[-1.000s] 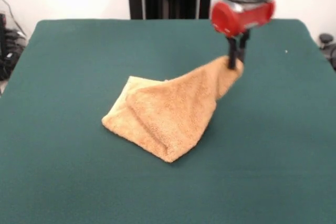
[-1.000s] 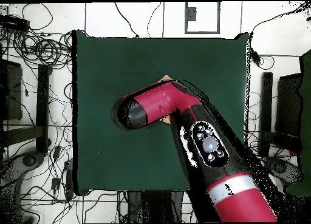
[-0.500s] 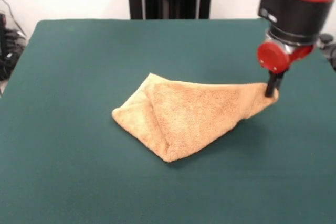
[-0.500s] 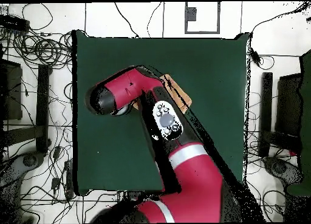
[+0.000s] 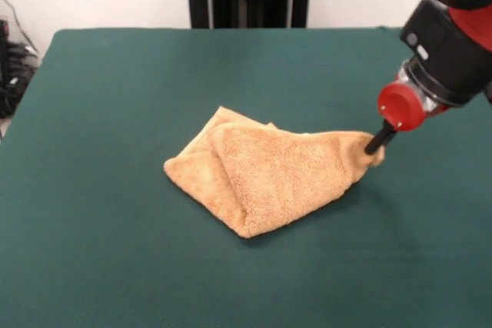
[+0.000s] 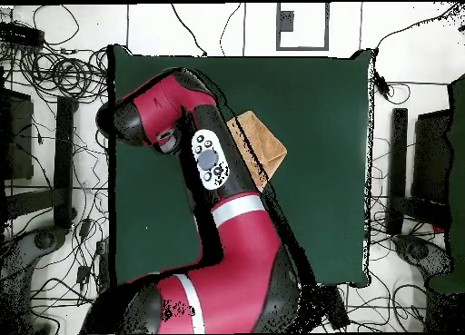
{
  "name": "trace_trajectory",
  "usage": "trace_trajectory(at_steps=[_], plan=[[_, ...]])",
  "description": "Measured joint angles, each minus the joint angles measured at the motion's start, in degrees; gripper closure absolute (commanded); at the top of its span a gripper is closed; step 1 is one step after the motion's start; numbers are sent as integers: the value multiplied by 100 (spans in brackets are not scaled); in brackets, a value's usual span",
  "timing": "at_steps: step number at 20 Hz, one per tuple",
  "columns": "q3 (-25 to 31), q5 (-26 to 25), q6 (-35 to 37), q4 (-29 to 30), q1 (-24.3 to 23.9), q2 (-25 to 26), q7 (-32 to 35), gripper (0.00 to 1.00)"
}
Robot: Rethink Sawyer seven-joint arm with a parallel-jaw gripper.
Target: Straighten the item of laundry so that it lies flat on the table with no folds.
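Since a moment ago the arm (image 5: 453, 44) has tilted and drawn back slightly, slackening the towel (image 5: 269, 178) – it lies folded mid-table (image 5: 115, 266). Its pulled corner is pinched in the closed gripper (image 5: 374, 144) – low over the cloth.

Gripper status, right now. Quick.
Gripper: shut on a corner of the towel, which lies folded on the table.

The red and black arm (image 5: 450, 44) slants down from the upper right, its pincer (image 5: 372, 145) tilted and closed.
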Motion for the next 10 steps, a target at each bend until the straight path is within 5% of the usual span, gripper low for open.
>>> trace_trajectory(at_steps=[10], plan=[[-228, -901, 1258, -1536, 351, 685, 0, 100]])
